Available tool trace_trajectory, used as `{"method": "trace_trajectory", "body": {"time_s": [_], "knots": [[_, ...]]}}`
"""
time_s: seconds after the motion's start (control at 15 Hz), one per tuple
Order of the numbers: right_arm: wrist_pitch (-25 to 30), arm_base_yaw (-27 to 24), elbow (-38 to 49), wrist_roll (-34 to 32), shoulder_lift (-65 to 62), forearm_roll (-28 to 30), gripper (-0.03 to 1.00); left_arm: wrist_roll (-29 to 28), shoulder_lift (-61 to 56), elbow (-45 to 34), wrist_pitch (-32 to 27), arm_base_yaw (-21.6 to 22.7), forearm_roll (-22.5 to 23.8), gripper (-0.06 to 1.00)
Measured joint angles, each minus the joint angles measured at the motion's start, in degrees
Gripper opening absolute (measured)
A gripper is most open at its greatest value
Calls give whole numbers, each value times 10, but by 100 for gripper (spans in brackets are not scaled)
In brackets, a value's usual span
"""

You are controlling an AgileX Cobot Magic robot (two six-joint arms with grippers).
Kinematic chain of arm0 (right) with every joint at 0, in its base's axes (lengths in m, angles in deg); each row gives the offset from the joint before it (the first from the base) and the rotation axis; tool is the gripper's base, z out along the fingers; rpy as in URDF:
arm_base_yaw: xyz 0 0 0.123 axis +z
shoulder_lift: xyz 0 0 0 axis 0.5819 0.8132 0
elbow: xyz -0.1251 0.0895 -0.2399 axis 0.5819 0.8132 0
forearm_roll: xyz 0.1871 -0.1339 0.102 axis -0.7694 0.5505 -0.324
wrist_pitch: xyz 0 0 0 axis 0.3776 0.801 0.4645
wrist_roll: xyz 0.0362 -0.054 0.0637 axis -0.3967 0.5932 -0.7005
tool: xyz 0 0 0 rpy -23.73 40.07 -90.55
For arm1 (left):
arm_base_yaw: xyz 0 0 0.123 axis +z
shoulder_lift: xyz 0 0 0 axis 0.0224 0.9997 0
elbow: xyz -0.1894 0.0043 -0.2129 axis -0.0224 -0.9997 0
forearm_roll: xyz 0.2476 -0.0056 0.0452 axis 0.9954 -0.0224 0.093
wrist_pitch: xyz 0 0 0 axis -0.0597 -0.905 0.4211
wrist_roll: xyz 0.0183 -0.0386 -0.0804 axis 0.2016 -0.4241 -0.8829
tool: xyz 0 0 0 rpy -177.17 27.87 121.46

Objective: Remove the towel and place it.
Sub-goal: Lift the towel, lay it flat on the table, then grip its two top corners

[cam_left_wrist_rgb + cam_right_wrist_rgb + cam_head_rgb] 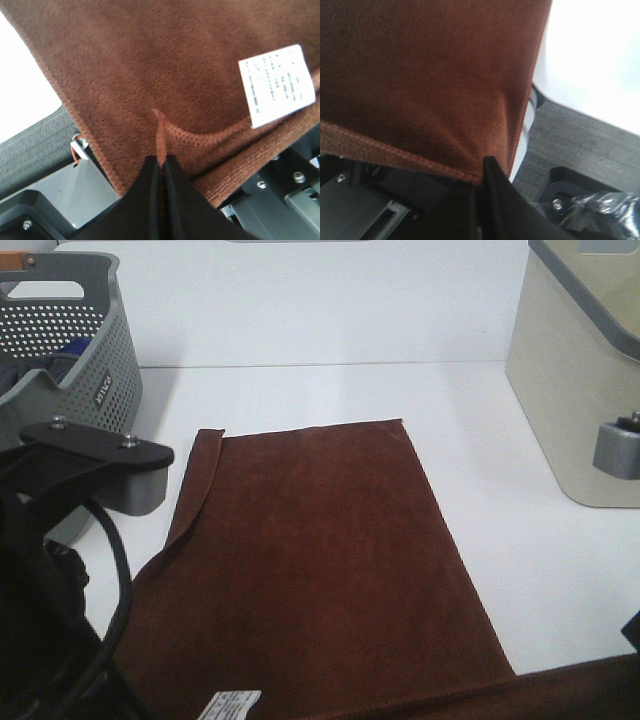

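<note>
Left gripper (pixel 162 167) and right gripper (pixel 485 172) both pinched shut on towel (pixel 330 540) hem. Cloth spreads flat ahead of the jaws, likely to keep it unwrinkled for placing.

Near end of towel (pixel 320 560) off-frame

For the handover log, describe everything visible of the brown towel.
The towel is a large reddish-brown rectangle of soft, velvety cloth with stitched hems. It lies spread flat on the white table, with its far left edge folded over in a narrow strip. A white printed label sits close to the near edge. The left gripper and right gripper are each shut on the near hem, held past the table's front.
</note>
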Motion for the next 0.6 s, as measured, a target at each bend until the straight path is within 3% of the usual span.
{"method": "trace_trajectory", "body": {"time_s": [0.4,0.53,0.6], "knots": [[0,0,30,5,0,-23,0,-13,0,-15,-1,0,-7,2],[1,0,32,5,0,-17,19,-13,0,-18,-19,0,-7,28],[1,0,32,5,0,-17,32,-13,0,-19,-22,0,-9,48]]}}
